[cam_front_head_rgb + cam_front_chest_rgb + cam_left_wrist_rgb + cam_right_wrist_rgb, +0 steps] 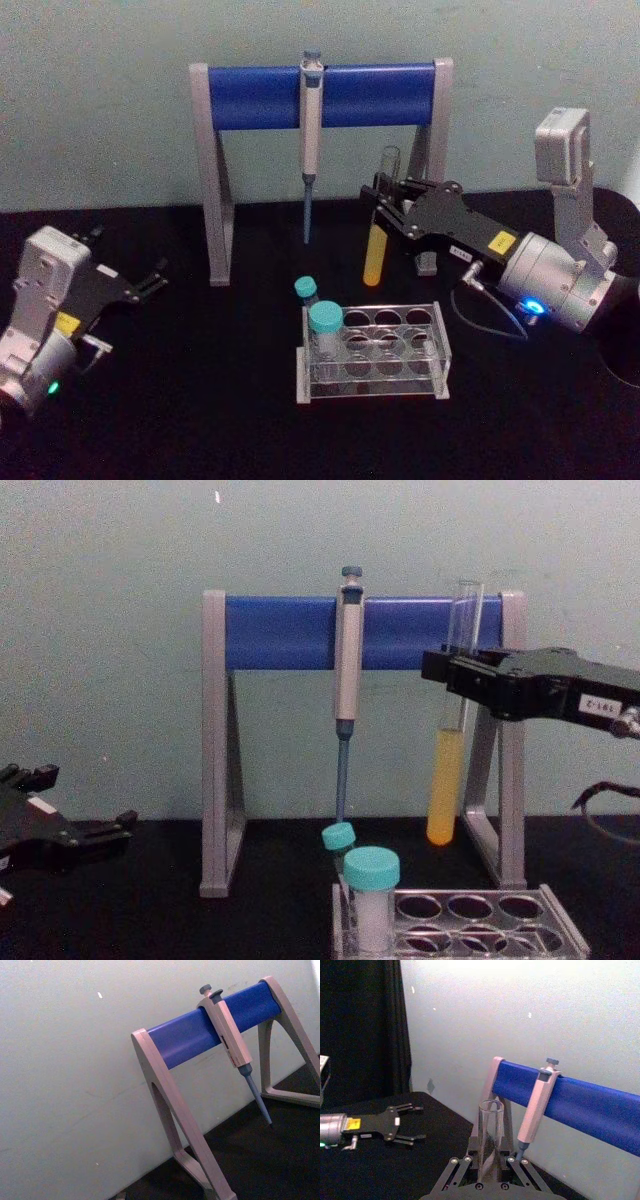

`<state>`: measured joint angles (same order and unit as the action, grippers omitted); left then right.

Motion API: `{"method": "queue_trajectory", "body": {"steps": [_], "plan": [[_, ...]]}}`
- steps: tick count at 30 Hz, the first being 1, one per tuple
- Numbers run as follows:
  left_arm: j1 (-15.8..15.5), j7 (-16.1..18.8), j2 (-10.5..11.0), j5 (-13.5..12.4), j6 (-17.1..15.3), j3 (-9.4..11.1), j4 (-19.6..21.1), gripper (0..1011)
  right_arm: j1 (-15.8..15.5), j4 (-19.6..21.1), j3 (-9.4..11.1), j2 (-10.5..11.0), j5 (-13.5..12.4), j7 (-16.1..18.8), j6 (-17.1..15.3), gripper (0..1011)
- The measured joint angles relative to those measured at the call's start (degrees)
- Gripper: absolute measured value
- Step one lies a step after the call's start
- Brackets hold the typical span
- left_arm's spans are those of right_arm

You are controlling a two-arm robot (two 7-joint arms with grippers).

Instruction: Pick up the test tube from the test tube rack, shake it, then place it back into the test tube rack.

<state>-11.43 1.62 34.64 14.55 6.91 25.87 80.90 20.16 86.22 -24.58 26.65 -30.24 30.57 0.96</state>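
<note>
My right gripper [385, 208] is shut on the test tube [376, 248], a thin clear glass tube with yellow liquid in its lower part, held upright in the air above and behind the test tube rack [372, 350]. From the chest the test tube [448, 780] hangs well above the clear rack [470, 925], its round bottom free, with the right gripper [455, 677] clamped near its upper part. The right wrist camera looks down on the tube's open mouth [490, 1110] between the fingers. My left gripper [150, 282] rests open at the table's left, away from everything.
A grey-and-blue pipette stand [320, 96] stands at the back with a pipette [310, 150] hanging from its bar, just behind the held tube. Two teal-capped vials [324, 330] occupy the rack's left holes. The table is black cloth; a pale wall lies behind.
</note>
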Motion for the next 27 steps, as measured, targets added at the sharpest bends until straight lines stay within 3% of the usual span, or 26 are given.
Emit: {"method": "queue_trajectory", "body": {"steps": [9, 19, 22, 27], "plan": [[0.0, 0.0, 0.0, 0.0, 0.0, 0.0, 0.0, 1001, -0.2, -0.6, 0.8, -0.1, 0.9, -1.7, -0.1, 225], [0.0, 0.0, 0.0, 0.0, 0.0, 0.0, 0.0, 1001, -5.2, 5.4, 3.1, 3.4, 2.2, -3.4, -1.4, 225], [0.0, 0.0, 0.0, 0.0, 0.0, 0.0, 0.0, 1001, -6.3, 6.8, 3.3, 4.0, 1.8, -3.0, -2.1, 225], [0.0, 0.0, 0.0, 0.0, 0.0, 0.0, 0.0, 1002, -7.3, 8.2, 3.1, 4.2, -1.2, -0.5, -3.3, 225]]}}
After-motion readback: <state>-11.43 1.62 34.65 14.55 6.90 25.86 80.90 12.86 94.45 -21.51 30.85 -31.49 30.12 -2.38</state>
